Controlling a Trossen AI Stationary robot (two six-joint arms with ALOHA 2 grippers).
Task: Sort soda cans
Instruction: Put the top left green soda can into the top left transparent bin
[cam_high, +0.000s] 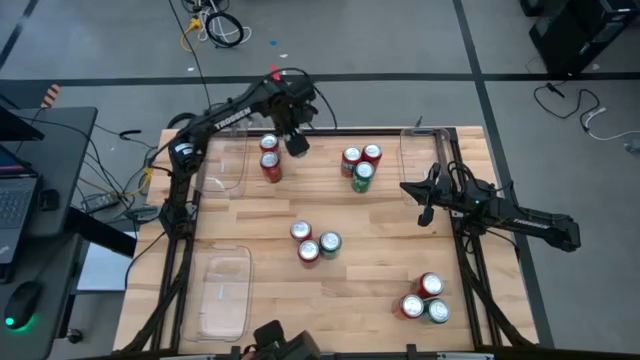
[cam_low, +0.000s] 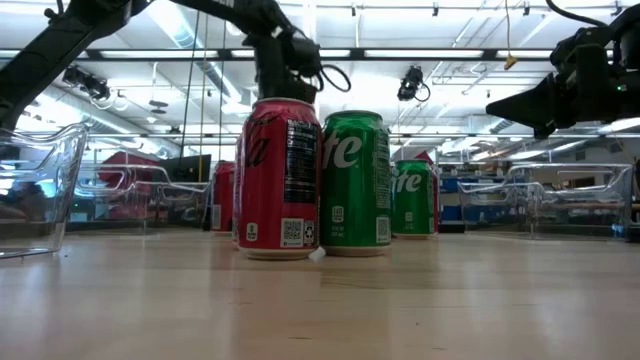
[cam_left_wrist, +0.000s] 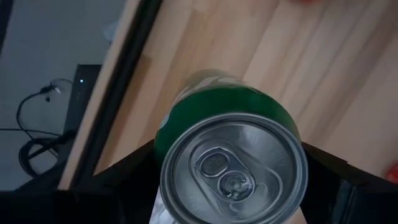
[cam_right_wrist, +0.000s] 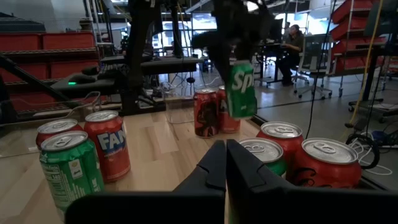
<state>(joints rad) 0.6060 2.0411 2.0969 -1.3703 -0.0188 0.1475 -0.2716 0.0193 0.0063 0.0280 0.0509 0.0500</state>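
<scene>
My left gripper (cam_high: 296, 143) hangs over the table's far left part, shut on a green soda can (cam_left_wrist: 233, 163). The right wrist view shows that can (cam_right_wrist: 241, 90) in the air. Two red cans (cam_high: 270, 160) stand just left of it on the table. More red and green cans stand in groups at the far middle (cam_high: 360, 166), the centre (cam_high: 315, 242) and the near right (cam_high: 425, 298). My right gripper (cam_high: 424, 197) waits shut at the right side, above the table, touching nothing. My left gripper pinches the green can's side wall (cam_left_wrist: 171, 140) near its silver top, one finger (cam_left_wrist: 127, 168) on each side. The fingers come from above, pointing down. The can (cam_right_wrist: 241, 93) hangs below them, lifted clear of the table and slightly tilted.
Clear plastic trays sit at the far left (cam_high: 222, 168), near left (cam_high: 222, 290) and far right (cam_high: 420, 150). A red can (cam_low: 278, 180) and a green can (cam_low: 355, 185) stand close to the low camera. Bare wood lies between the can groups.
</scene>
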